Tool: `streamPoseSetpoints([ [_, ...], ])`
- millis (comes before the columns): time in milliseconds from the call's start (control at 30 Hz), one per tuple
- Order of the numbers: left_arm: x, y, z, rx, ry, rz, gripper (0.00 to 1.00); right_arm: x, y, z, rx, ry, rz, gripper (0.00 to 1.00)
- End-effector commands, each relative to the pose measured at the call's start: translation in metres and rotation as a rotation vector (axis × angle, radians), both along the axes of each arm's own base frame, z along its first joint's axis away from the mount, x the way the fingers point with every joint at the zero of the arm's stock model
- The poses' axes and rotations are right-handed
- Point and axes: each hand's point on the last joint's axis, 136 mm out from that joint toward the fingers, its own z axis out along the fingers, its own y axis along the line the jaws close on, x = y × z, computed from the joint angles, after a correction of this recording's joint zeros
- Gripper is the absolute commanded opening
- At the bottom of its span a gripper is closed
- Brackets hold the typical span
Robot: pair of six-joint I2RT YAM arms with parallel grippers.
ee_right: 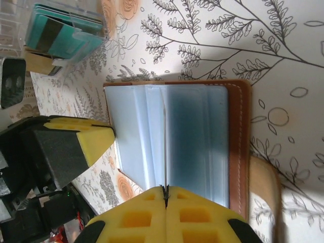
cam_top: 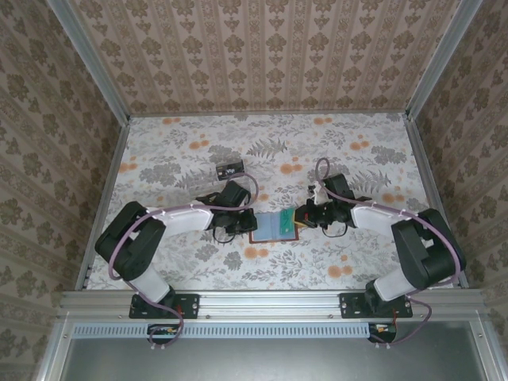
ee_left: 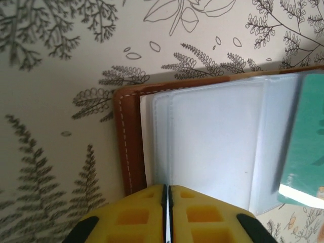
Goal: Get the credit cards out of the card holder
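Stitched brown leather card holder (ee_left: 126,147), smooth blue-grey plastic sleeves (ee_left: 212,147), matt printed tabletop (ee_left: 50,91)

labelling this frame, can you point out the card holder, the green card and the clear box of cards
card holder (ee_right: 239,152): right wrist view, brown leather edge
green card (ee_left: 309,136): left wrist view, its face
clear box (ee_right: 93,35): right wrist view, its clear side wall
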Motion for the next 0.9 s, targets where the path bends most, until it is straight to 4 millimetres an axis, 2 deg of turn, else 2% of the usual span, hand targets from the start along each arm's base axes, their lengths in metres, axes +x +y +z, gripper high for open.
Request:
streamPoseSetpoints([
  [0,0.011,-0.001,0.038,-0.042,-0.069,0.011,0.29,-0.002,-0.010,0.017,-0.052,-0.028,-0.001,0.00],
  [167,0.029,-0.003,0.097,-0.144,-0.201,0.046,0.61,0.005,-0.016,0.056,-0.065,-0.135,-0.021,0.00],
  [267,0.036,-0.003,0.132,-0.231,-0.274,0.058,0.66,0.012,-0.013,0.081,-0.037,-0.193,-0.022,0.00],
  [400,0.040,-0.008,0.168,-0.381,-0.320,0.068,0.65,0.024,-0.006,0.117,0.024,-0.285,-0.024,0.00],
  [600,0.037,-0.021,0.193,-0.600,-0.331,0.079,0.56,0.039,0.011,0.169,0.173,-0.419,-0.004,0.00],
  [733,0.033,-0.027,0.199,-0.664,-0.316,0.062,0.51,0.044,0.021,0.188,0.265,-0.457,0.014,0.00],
  [867,0.031,-0.032,0.203,-0.715,-0.302,0.051,0.47,0.043,0.028,0.194,0.329,-0.455,0.038,0.00],
])
